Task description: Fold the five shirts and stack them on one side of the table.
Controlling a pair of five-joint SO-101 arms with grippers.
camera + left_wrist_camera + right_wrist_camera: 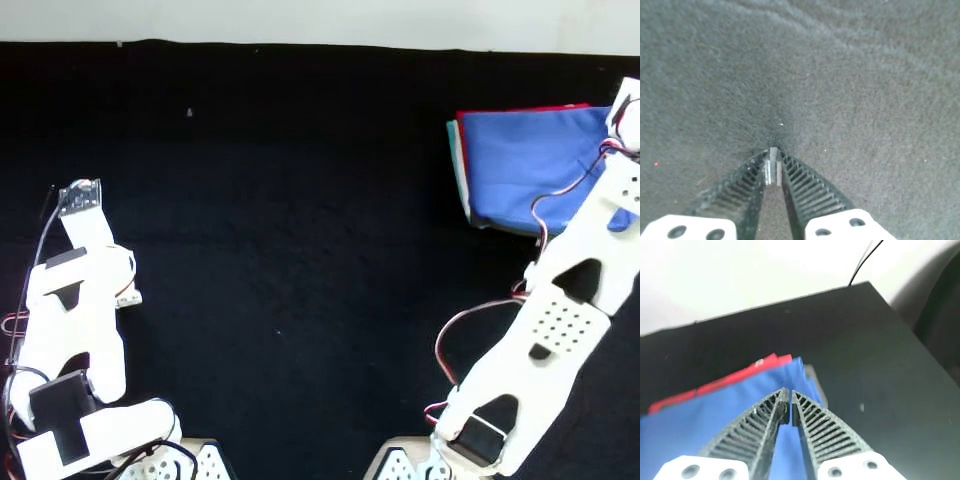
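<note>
Stack of folded shirts [520, 165] sits at the far right of the black table [300, 250], close to the right edge. Blue shirt [530, 160] is on top, a red shirt [515, 109] edge shows along the far side, and a teal edge [453, 150] shows on the left side; can't tell how many layers. Right arm [560, 330] stretches from the near right up over the stack's right part. Right gripper [788, 392] is over the blue shirt [700, 425], fingers pressed together at the tips with nothing seen between them, red shirt [715, 385] just beyond. Left arm [75, 310] is folded up at the near left, well apart from the stack. Left gripper [772, 152] points down at bare table cloth [865, 75], fingers pressed together, holding nothing.
</note>
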